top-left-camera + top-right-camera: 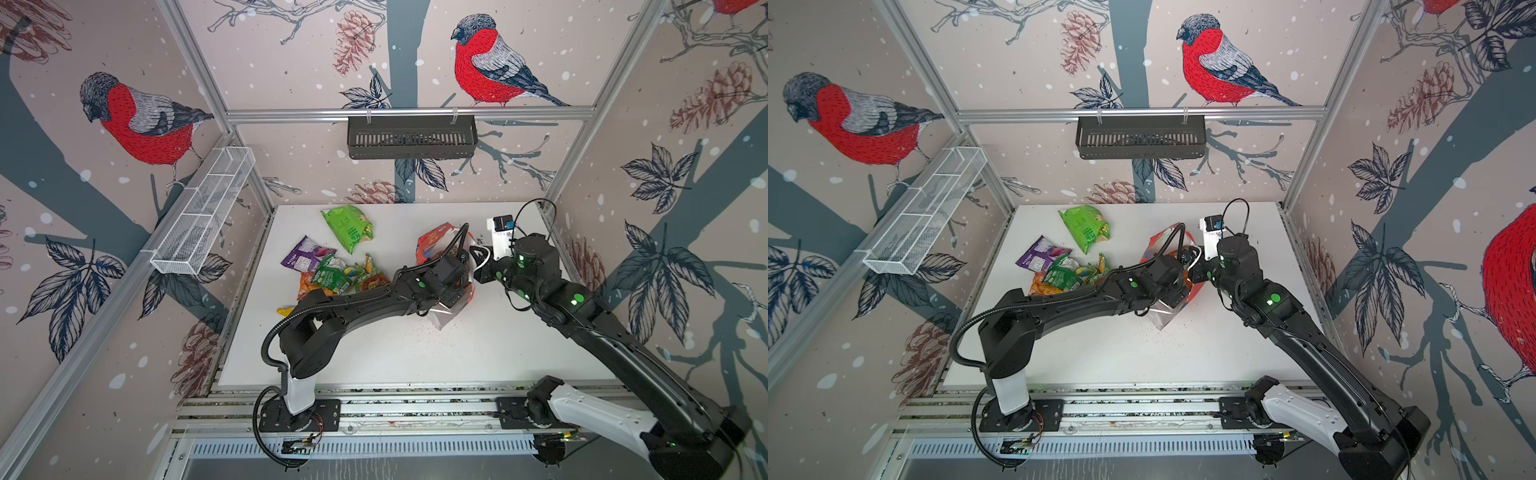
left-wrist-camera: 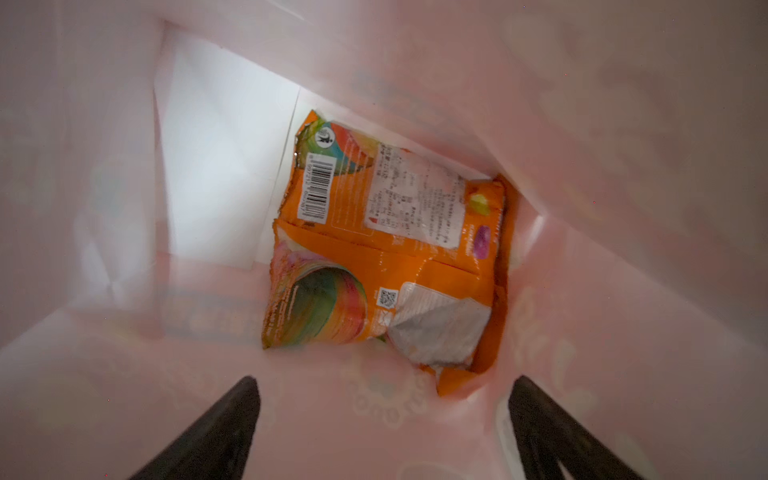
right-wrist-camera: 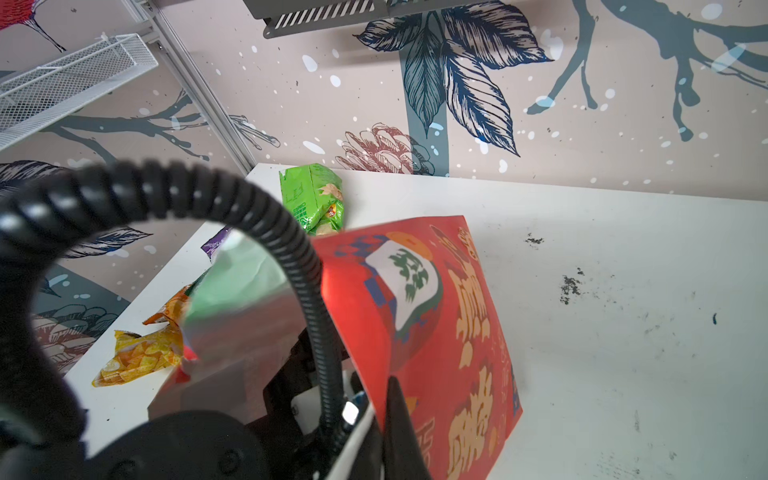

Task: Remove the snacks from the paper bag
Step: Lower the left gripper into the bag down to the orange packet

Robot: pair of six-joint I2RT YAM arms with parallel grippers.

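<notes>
The red paper bag (image 1: 434, 245) stands open on the white table (image 1: 415, 353). The left gripper (image 2: 384, 380) is inside the bag, its 2 dark fingers (image 2: 232, 415) spread wide and holding nothing. Beyond them 1 orange packet (image 2: 374, 249) lies on the bag's white floor, barcode side showing, clear of both fingers. The right gripper (image 1: 478, 254) is at the bag's top edge, on the side away from the loose snacks. It is closed and seems to pinch the rim by the white cord handle (image 1: 484, 261), though the contact is partly hidden. Left of the bag in both top views lie the other snacks: a green packet (image 1: 349, 226), a purple packet (image 1: 305, 255), 2 green-red packets (image 1: 332, 276), an orange one (image 1: 305, 289) and a yellow packet (image 1: 286, 310).
</notes>
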